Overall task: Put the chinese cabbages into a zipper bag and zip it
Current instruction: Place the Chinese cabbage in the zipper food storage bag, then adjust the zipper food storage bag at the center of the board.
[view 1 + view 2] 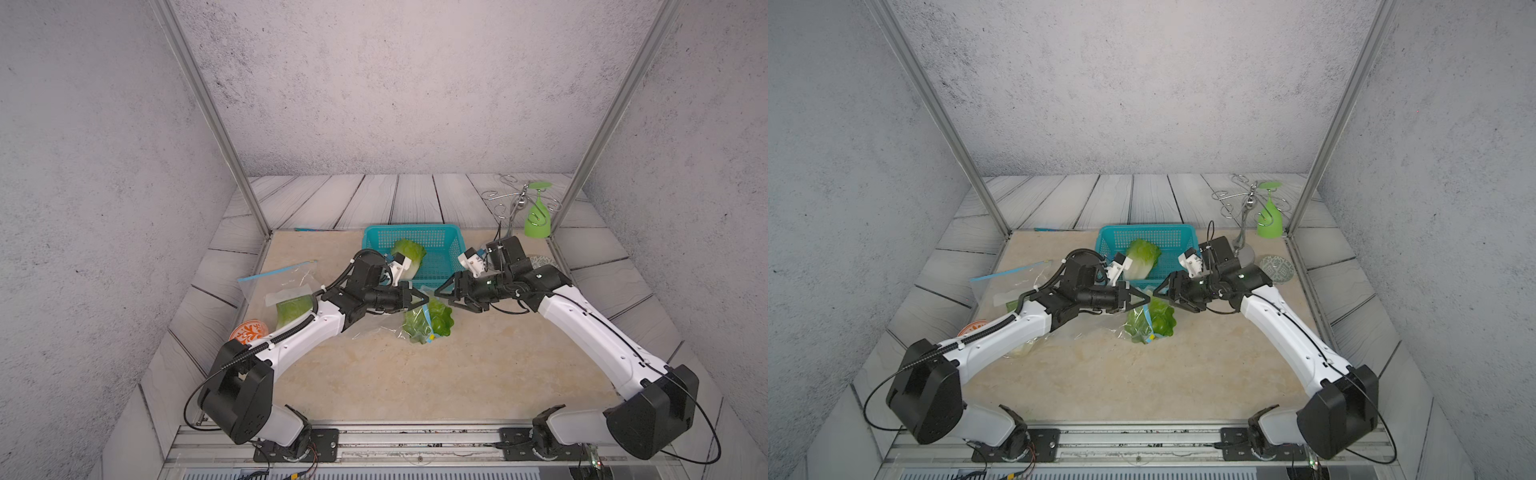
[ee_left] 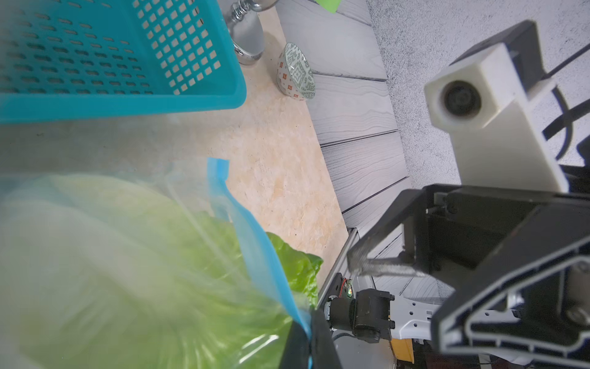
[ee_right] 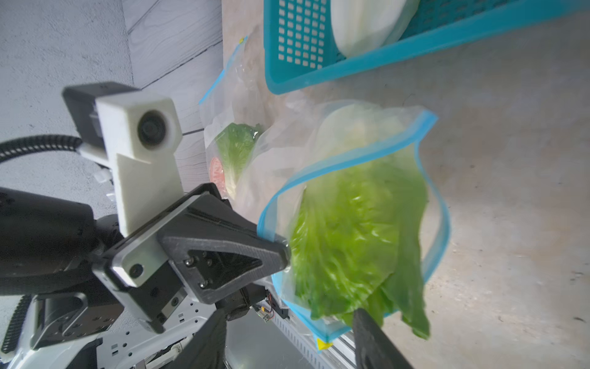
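Near the desk's middle: left claw (image 1: 424, 300) pinched tight on the blue zip rim of the zipper bag (image 3: 351, 155).
Right claw (image 1: 444, 297): jaws apart, tip to tip with the left; it seems to grip nothing, though the wrist view is blurred.
Bagged cabbage (image 3: 357, 239): inside this bag, leaf tips poking from the unzipped mouth.
Second cabbage (image 1: 409, 254): in the teal basket (image 1: 440, 235) at the far edge.
Third cabbage (image 1: 293, 311): in another bag (image 1: 286, 278) toward the left edge, beside the left arm.
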Robot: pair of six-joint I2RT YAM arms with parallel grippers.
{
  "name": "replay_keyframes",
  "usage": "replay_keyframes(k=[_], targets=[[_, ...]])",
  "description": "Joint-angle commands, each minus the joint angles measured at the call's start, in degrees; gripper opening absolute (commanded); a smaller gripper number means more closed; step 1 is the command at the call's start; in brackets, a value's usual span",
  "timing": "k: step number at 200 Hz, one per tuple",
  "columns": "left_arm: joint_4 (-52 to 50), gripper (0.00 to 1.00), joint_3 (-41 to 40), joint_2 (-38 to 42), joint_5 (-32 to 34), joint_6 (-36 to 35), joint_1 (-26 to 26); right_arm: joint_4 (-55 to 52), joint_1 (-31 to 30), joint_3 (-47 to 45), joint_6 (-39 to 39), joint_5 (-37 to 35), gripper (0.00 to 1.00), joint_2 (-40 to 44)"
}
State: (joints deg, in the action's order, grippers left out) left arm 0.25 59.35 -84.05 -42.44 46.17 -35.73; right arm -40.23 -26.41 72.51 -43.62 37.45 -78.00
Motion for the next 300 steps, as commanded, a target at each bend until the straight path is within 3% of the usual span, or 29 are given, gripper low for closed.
replay_keyframes(k=[1, 29, 53, 70, 100, 120, 134, 165, 177, 210, 231, 254, 275, 300], targets=[[2.21, 0.00, -0.33, 0.27, -2.08, 1.60, 0.39, -2.53, 2.43, -1.75, 0.18, -2.80, 0.61, 0.17], [2.28, 0.00, -1.41, 0.06, -2.30, 1.53, 0.37, -8.89, 7.06, -2.59, 5.47, -4.93, 0.60, 1.75], [2.48, 0.00, -1.13, -0.57, -2.65, 1.64, 0.31, -8.99, 7.41, -5.49, 6.35, -2.56, 0.56, 0.72], [2.33, 0.00, -0.90, -1.06, -2.67, 1.51, 0.22, -2.65, 7.35, -10.32, 3.21, -0.67, 0.53, 1.56], [2.65, 0.00, -1.56, -2.26, -2.65, 1.94, -0.54, 14.23, 4.18, -18.70, -6.75, 3.40, 0.31, -0.70], [2.83, 0.00, -2.28, -2.72, -2.39, 2.25, -1.65, 28.70, -0.02, -21.64, -15.58, 3.99, 0.23, -4.00], [4.58, 0.00, -3.63, -2.74, -2.31, 3.71, -2.22, 37.69, -3.38, -21.41, -21.15, 3.53, 0.21, -6.66], [8.15, 0.00, -7.26, -2.09, -1.88, 6.36, -2.33, 41.22, -6.32, -19.86, -22.99, 1.13, 0.19, -11.47], [9.65, 0.00, -8.22, -2.01, -2.29, 7.19, -2.25, 41.12, -6.30, -19.41, -22.15, 1.74, 0.20, -13.46], [8.20, 0.00, -10.91, -0.92, -2.04, 5.94, -0.55, 38.65, -5.44, -18.30, -19.21, 8.38, 0.36, -14.67], [7.75, 0.00, -12.55, -0.15, -2.04, 5.13, 0.67, 25.71, -2.77, -16.54, -10.97, 7.77, 0.50, -8.40], [8.60, 0.00, -13.76, 0.12, -2.47, 5.23, 1.23, 14.73, 1.71, -16.04, -3.39, 5.86, 0.58, -3.49], [9.43, 0.00, -13.96, 0.58, -2.74, 5.87, 1.52, 6.82, 3.81, -16.61, 2.42, 1.17, 0.58, -5.12], [9.33, 0.00, -13.43, 2.66, -2.57, 6.54, 1.53, 7.27, 3.61, -17.21, 4.34, -3.51, 0.47, -9.31]])
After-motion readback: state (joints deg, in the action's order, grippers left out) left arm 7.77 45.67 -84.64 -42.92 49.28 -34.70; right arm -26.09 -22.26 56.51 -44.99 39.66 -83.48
